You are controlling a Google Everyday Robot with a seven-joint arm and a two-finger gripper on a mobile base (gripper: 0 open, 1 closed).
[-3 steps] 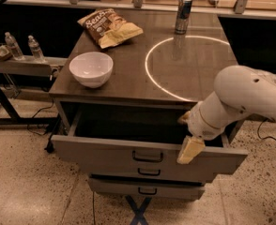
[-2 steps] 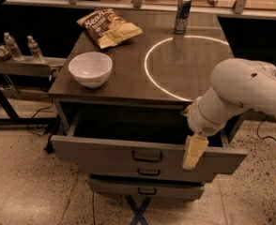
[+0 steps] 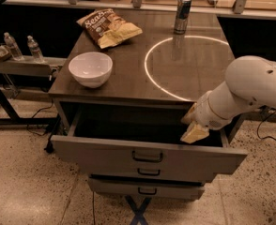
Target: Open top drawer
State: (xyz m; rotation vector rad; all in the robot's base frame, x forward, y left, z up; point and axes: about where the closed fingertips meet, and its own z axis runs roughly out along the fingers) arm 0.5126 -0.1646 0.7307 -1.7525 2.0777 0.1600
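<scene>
**Item: top drawer [image 3: 100,150].** Grey, the tallest front of three, stacked under a dark worktop [image 3: 128,78]. It stands pulled well out, and its deep box is open to view and dark inside. A small dark loop handle [image 3: 147,157] sits at the centre of the front.

**Hand [image 3: 193,127].** Cream-coloured, on a white arm [image 3: 250,86] that reaches in from the right of the top drawer. The hand hangs over the right end of the drawer's open box, just behind the front panel and below the worktop edge, well to the right of the handle. It is at least partly open; whether it is opening or closing cannot be told. It grips nothing that shows.

**Below the top drawer.** Two shallower grey drawers: the middle drawer [image 3: 168,174] and the lowest drawer [image 3: 114,186], each with its own small loop handle.

**On the worktop, above and behind the top drawer:**
- White bowl [image 3: 90,68], upright, above the drawer's left end, near the worktop's front edge.
- Ring of light [image 3: 146,65], above the drawer's centre and right half.
- Crisp bag [image 3: 108,27], lying flat, farther back than the bowl.
- Slim can [image 3: 182,14], upright, at the rear, just beyond the ring.

**Left of the top drawer.** A low shelf [image 3: 25,65] carrying two small clear bottles [image 3: 13,46].

**Beneath.** Speckled floor [image 3: 25,191].
</scene>
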